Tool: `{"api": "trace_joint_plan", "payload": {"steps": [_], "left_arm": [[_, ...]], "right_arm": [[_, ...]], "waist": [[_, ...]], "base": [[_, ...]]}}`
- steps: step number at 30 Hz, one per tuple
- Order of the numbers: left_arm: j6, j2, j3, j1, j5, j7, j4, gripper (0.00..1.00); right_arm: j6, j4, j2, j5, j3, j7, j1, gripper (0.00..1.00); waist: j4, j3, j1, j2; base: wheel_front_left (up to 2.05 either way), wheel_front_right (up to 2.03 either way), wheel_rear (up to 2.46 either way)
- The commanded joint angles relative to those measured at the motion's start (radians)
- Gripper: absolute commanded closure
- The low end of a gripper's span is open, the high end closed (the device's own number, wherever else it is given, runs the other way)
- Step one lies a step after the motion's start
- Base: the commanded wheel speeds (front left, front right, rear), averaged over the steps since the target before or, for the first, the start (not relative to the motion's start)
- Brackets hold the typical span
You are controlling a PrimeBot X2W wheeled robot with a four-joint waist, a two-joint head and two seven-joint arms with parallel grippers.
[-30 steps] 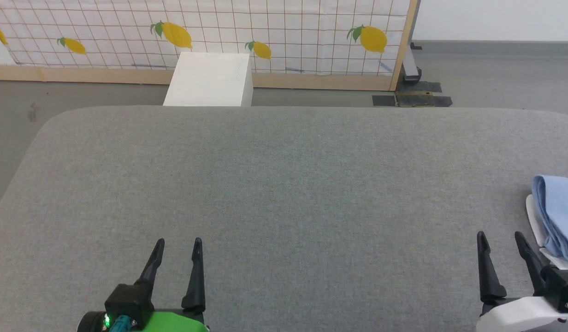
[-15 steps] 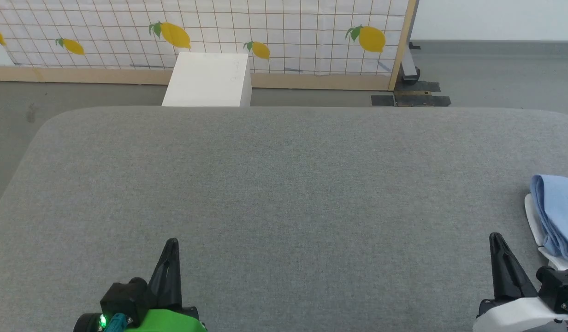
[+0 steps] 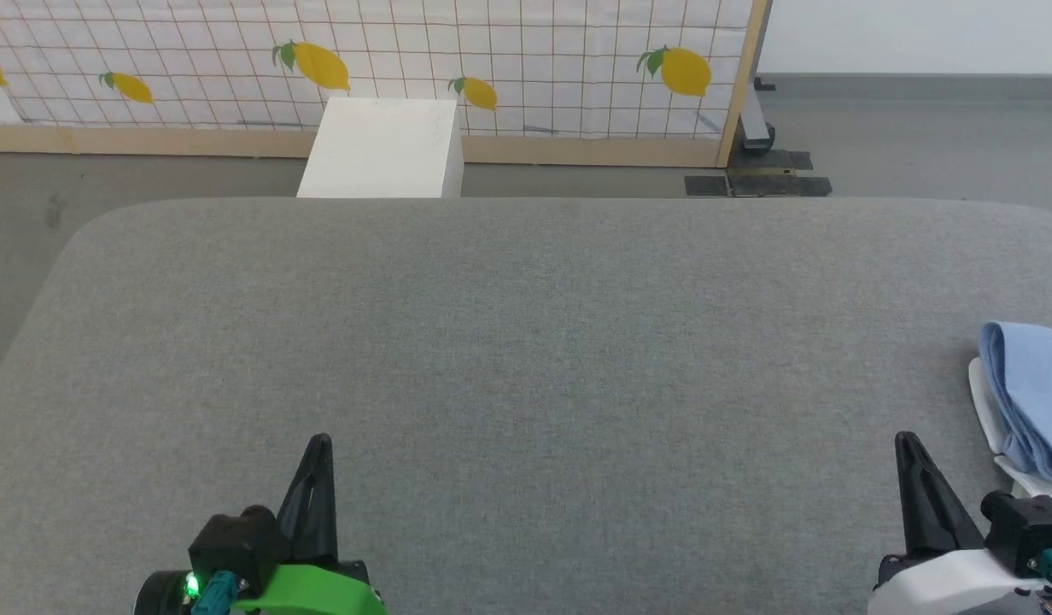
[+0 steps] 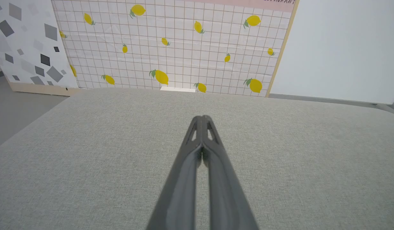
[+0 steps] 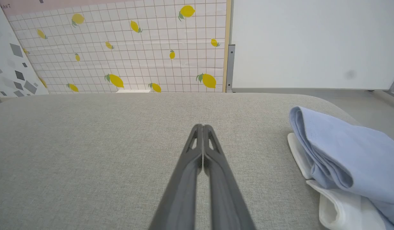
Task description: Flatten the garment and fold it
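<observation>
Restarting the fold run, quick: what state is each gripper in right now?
Left gripper: shut, holding nothing.
Right gripper: shut, holding nothing; the light blue soft-cloth polo shirt lies apart, to its right.

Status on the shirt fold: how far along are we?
Done: nothing that shows. The garment lies bunched at the right edge of the table, not spread out.
In hand: nothing. The left pincer and right pincer are both shut and empty over bare table, the right one beside the garment.
Left: grasp it, probably bring it to the middle, flatten, fold.
</observation>
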Motion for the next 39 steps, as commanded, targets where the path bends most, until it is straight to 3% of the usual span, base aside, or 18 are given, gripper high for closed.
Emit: {"api": "trace_joint_plan", "payload": {"steps": [1,39], "left_arm": [[-0.009,-0.010,0.014,-0.011,0.016,0.006,0.006,1.00],[-0.105,-0.100,0.137,-0.037,0.159,0.083,0.029,1.00]], "right_arm": [[0.000,-0.005,0.000,-0.007,0.005,0.006,-0.018,1.00],[-0.001,-0.016,0.001,-0.033,0.051,0.047,-0.055,1.00]], "waist": [[0.000,0.000,0.0000,0.0000],[-0.011,0.000,0.0000,0.0000]], "base": [[0.00,0.00,0.00],[0.00,0.00,0.00]]}}
